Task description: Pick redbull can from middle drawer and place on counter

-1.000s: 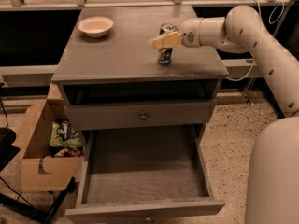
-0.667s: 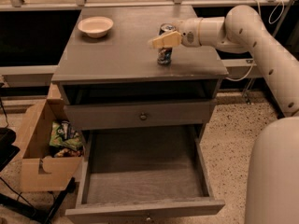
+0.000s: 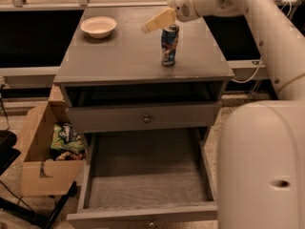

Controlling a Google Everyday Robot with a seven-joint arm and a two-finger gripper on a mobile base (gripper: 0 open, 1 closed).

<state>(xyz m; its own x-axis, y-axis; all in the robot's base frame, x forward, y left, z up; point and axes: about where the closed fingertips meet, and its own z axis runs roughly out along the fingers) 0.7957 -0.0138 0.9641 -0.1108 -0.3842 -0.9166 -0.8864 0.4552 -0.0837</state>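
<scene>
The redbull can (image 3: 169, 46) stands upright on the counter (image 3: 124, 56), near its right middle. My gripper (image 3: 159, 19) hovers just above and slightly left of the can's top, open and holding nothing; the can stands free. The middle drawer (image 3: 147, 173) is pulled far out at the bottom and its wood-grain floor is bare.
A cream bowl (image 3: 98, 26) sits at the counter's back left. Under the counter are a dark frontless slot (image 3: 143, 93) and a shut drawer front with a knob (image 3: 146, 119). A cardboard box (image 3: 40, 151) with snack bags stands on the floor at left. My white body (image 3: 262, 166) fills the right.
My gripper was around the can on the counter. It has now risen off it, and the can stands alone.
</scene>
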